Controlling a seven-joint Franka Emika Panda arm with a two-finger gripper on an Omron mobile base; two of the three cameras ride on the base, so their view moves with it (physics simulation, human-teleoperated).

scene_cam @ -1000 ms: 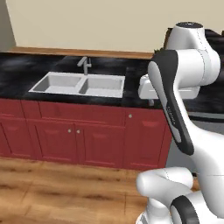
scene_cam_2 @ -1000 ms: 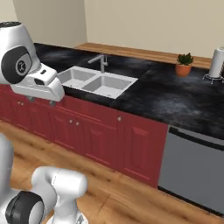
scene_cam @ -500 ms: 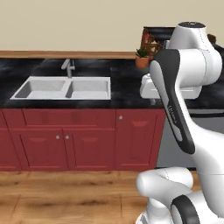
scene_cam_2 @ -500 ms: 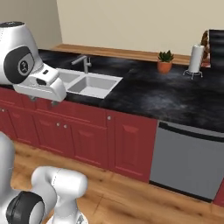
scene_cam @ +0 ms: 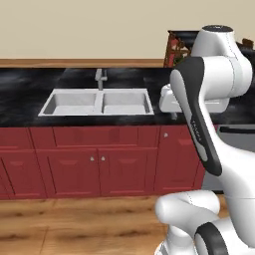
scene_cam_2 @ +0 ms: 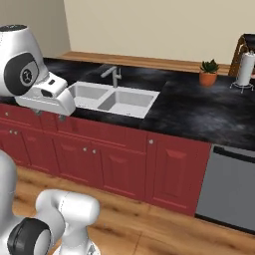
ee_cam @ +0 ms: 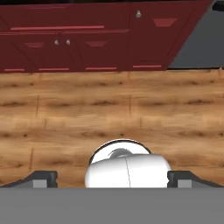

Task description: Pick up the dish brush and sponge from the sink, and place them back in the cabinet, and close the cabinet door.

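Two white sink (scene_cam: 97,102) basins in black counter (scene_cam: 30,94), gripper (ee_cam: 111,178) fingers spread wide over wooden floor (ee_cam: 109,113)

The white double-basin sink (scene_cam: 97,102) is sitting in the black stone counter (scene_cam_2: 199,112), the grey metal faucet (scene_cam: 100,78) standing behind it, red lower cabinets (scene_cam: 99,167) running beneath, and a potted plant (scene_cam_2: 209,72) sitting off to its right.
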